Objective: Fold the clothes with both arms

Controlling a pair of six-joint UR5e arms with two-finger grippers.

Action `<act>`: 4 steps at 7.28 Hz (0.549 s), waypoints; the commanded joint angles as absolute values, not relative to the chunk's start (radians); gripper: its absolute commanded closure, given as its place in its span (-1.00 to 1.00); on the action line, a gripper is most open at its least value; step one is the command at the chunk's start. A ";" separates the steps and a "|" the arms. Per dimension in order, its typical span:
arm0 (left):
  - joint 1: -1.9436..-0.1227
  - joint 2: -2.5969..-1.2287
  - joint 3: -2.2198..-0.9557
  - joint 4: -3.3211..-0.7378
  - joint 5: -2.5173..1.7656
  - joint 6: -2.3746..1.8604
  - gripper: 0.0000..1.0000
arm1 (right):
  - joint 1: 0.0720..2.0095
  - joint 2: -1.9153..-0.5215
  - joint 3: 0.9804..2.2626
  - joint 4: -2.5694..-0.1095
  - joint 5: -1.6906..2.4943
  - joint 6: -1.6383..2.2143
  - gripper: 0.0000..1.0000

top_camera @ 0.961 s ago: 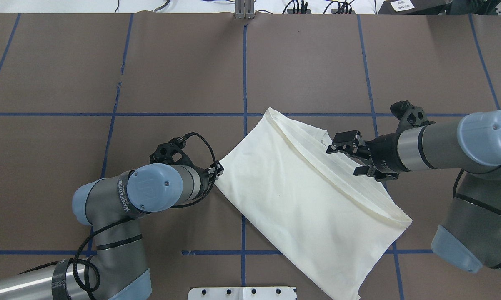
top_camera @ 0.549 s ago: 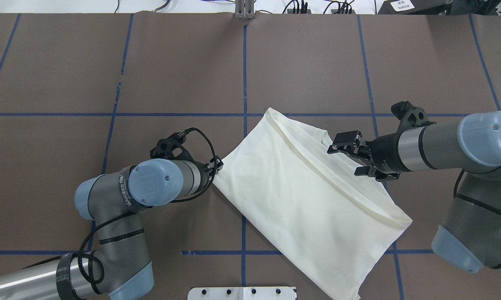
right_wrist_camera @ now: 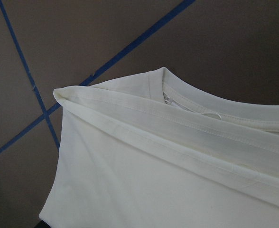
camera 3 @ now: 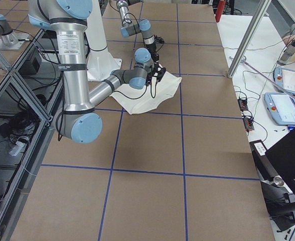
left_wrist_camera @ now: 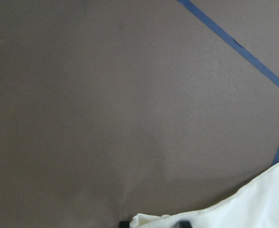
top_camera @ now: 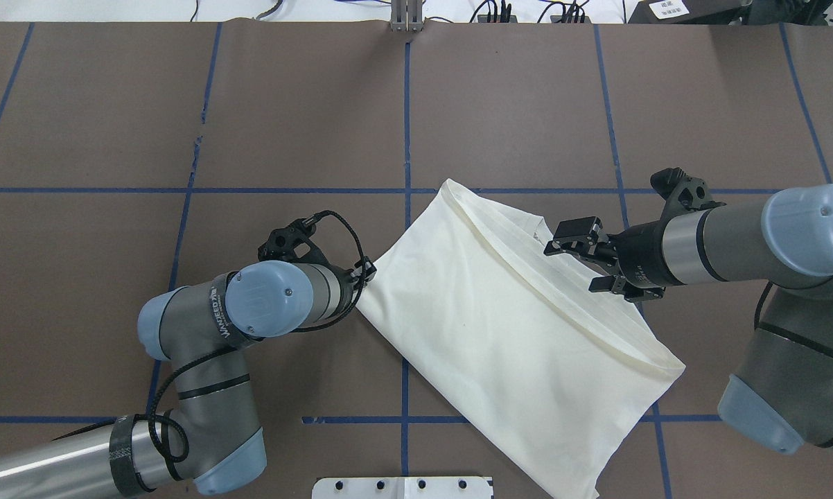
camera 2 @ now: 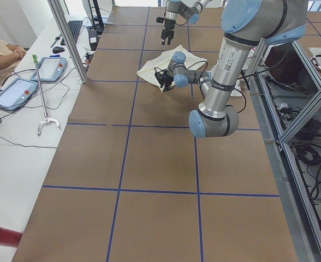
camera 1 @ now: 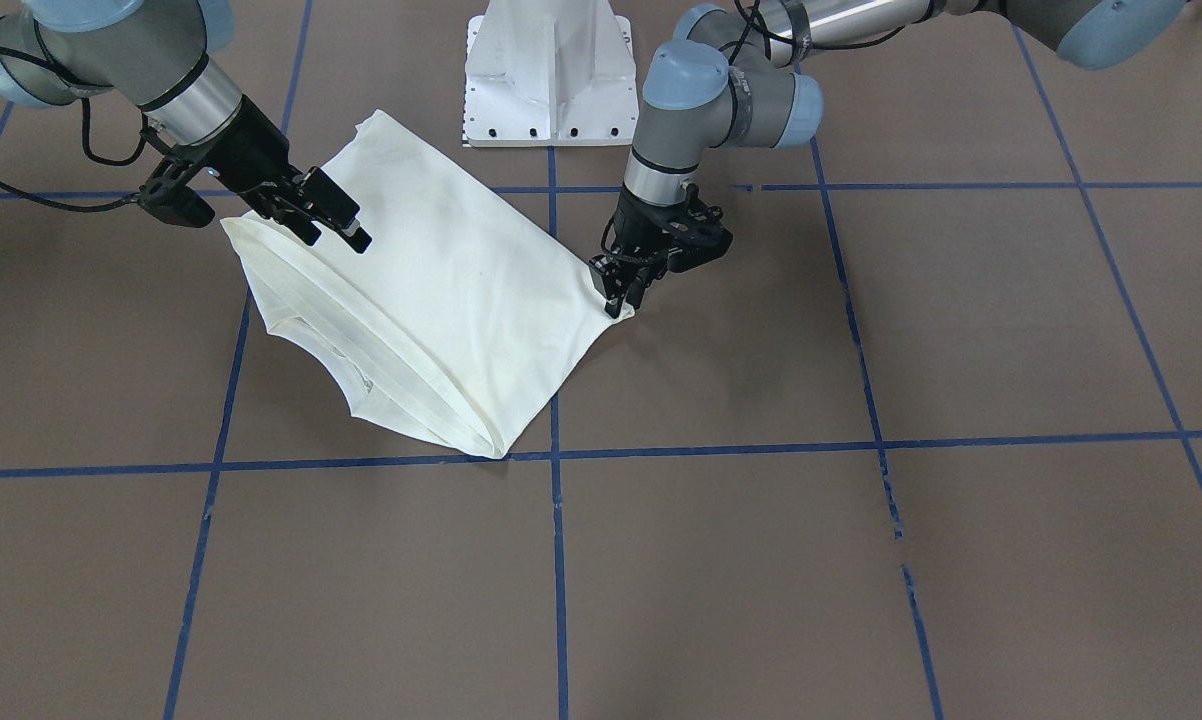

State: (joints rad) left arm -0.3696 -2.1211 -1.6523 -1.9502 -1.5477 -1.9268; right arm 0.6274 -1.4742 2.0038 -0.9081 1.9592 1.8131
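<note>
you have bright, even light from above. faint soft shadows fall on the table [camera 1: 861, 560] just beside the left gripper [camera 1: 618, 295] and under the right gripper [top_camera: 569, 267]. the shirt [top_camera: 500, 326] beneath it stays bright, seams crisp. your left wrist view is dimmer and soft; its bottom edge near the fingers blurs.

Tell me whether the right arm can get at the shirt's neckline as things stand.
Probably yes: the open right end effector hovers well above the shirt, close beside the neckline, and nothing appears to lie between them.
</note>
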 commanded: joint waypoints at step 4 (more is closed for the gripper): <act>-0.509 -2.082 -1.718 -1.908 -1.558 -1.624 1.00 | 0.626 -1.463 2.000 -0.907 1.962 1.813 -1.00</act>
